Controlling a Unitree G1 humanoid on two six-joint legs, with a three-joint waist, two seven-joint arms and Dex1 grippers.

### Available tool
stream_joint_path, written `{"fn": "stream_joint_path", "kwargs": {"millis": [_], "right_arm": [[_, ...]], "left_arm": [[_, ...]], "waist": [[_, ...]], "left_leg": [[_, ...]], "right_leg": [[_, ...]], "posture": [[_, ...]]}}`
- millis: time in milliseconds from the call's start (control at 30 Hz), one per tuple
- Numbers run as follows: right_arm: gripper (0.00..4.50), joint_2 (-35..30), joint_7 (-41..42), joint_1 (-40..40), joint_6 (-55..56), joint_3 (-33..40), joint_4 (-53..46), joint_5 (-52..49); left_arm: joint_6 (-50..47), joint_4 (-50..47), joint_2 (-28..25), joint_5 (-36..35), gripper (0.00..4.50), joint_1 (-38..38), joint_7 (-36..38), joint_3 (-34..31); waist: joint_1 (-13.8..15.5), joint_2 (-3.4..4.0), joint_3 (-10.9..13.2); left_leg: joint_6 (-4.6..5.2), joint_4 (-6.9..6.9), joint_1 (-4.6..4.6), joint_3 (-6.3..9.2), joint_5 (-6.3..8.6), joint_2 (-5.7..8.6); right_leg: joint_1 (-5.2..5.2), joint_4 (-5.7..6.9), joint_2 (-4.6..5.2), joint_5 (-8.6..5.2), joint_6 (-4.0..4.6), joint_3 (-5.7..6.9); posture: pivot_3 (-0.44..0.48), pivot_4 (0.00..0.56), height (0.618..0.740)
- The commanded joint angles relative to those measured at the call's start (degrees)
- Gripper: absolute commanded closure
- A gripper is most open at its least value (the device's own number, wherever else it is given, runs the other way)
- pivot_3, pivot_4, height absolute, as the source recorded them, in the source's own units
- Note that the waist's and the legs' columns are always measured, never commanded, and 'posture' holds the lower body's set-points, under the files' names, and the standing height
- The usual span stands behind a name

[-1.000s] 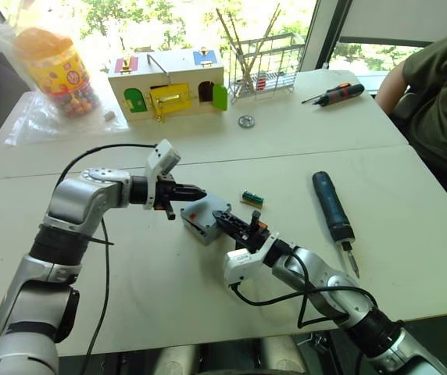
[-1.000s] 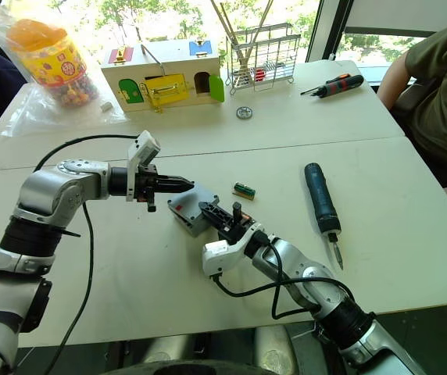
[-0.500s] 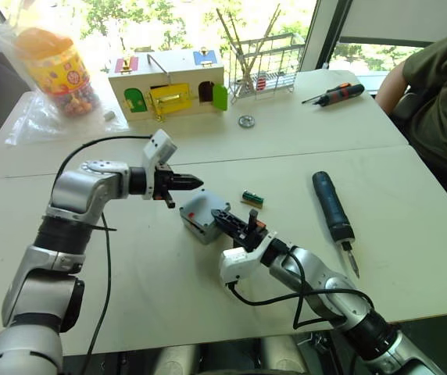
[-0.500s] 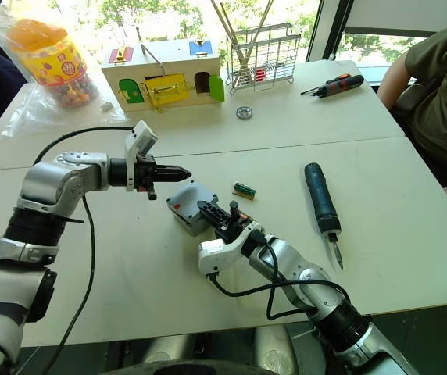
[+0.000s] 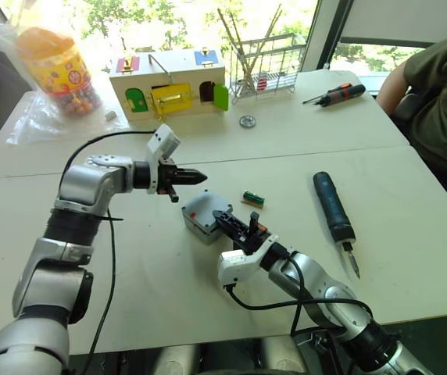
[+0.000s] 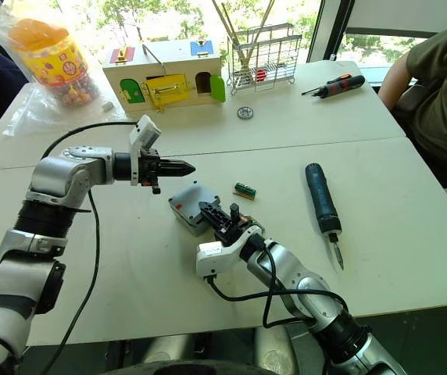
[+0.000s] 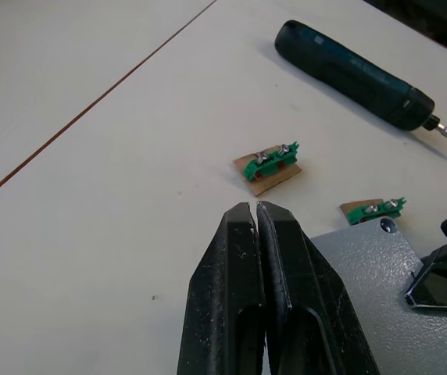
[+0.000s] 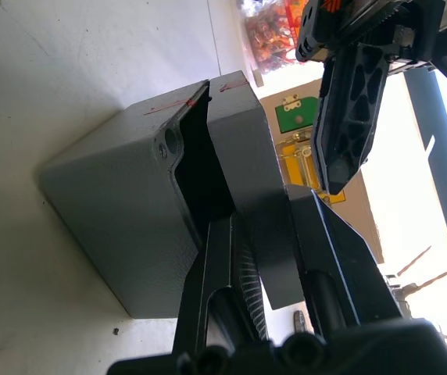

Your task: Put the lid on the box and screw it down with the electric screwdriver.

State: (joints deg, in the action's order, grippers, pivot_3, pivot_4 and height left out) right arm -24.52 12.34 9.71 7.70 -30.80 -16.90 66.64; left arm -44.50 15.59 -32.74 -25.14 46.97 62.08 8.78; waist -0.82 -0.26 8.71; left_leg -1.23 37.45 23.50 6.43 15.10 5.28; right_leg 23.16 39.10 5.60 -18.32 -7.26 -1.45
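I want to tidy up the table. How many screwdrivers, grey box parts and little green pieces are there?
Screwdrivers: 2, the electric screwdriver and the red-and-black screwdriver
Grey box parts: 2, the box and the lid
Little green pieces: 2
Total: 6

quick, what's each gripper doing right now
Left gripper: shut, holding nothing, hanging above the table beside the box.
Right gripper: shut on the lid, which is over the box.
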Motion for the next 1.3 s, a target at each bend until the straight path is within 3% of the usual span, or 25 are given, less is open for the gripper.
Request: {"fn": "stream_joint_path", "kwargs": {"millis": [33, 333, 400, 433, 600, 767, 1300], "right_arm": [[4.36, -0.23, 1.68, -1.46, -1.01, 0.71, 0.32, 0.19], [4.36, 0.39, 2.25, -2.47, -1.04, 0.12, 1.19, -0.31], [3.33, 0.51, 2.45, -2.64, -0.96, 0.35, 1.01, -1.12], [3.08, 0.45, 2.52, -2.7, -0.87, 0.51, 0.8, -1.3], [0.92, -0.4, 3.1, -3.38, -0.11, 1.18, -1.09, -1.58], [0.92, -1.16, 3.58, -3.88, 1.15, 1.84, -3.16, -2.07], [0.92, -0.45, 5.2, -0.03, 5.16, 1.2, -2.19, -4.34]], "left_arm": [[0.56, -2.2, 0.02, 0.37, 4.44, 0.52, 1.77, 0.47], [5.98, -3.3, -2.25, 6.6, 4.44, -2.64, 6.72, 7.32], [7.23, -2.31, -1.74, 7.9, 4.5, -2.85, 6.75, 8.14], [7.82, -1.66, -1.39, 8.51, 4.5, -2.89, 6.86, 8.47], [9.55, -0.76, -1.02, 10.49, 4.5, -3.84, 8.15, 10.13], [11.04, -0.2, -0.81, 12.05, 4.5, -5.15, 8.26, 11.18], [11.18, 0.66, -0.75, 12.9, 4.5, -5.5, 5.73, 8.74]], "waist": [[0.04, -0.01, 0.0], [0.17, -0.09, -0.08], [0.18, -0.14, -0.13], [0.15, -0.15, -0.16], [0.11, -0.46, -0.59], [0.08, -0.52, -0.68], [-0.1, -0.54, -0.91]], "left_leg": [[0.0, 0.0, 0.0, 0.0, 0.0, 0.0], [0.0, 0.01, -0.03, 0.03, 0.0, 0.0], [0.0, 0.0, -0.1, 0.04, 0.0, 0.01], [0.0, -0.01, -0.12, 0.05, 0.0, 0.01], [0.01, -0.11, -0.43, 0.08, 0.01, 0.0], [0.08, -0.32, -1.01, 0.07, 0.05, -0.01], [0.09, -0.35, -1.03, 0.08, 0.06, -0.1]], "right_leg": [[0.0, 0.0, 0.0, 0.0, 0.0, 0.0], [-0.05, 0.0, 0.0, 0.0, 0.0, 0.0], [-0.14, -0.02, 0.0, 0.0, 0.0, 0.01], [-0.18, -0.04, 0.0, 0.0, 0.0, 0.01], [-0.49, -0.1, -0.01, -0.01, 0.01, 0.03], [-1.03, -0.3, -0.01, -0.04, 0.01, 0.02], [-1.0, -0.62, -0.08, -0.05, 0.01, 0.03]], "posture": [[0.0, 0.15, 0.74], [0.0, 0.15, 0.74], [0.0, 0.15, 0.74], [0.0, 0.15, 0.74], [0.0, 0.15, 0.74], [0.0, 0.15, 0.74], [0.0, 0.15, 0.74]]}}
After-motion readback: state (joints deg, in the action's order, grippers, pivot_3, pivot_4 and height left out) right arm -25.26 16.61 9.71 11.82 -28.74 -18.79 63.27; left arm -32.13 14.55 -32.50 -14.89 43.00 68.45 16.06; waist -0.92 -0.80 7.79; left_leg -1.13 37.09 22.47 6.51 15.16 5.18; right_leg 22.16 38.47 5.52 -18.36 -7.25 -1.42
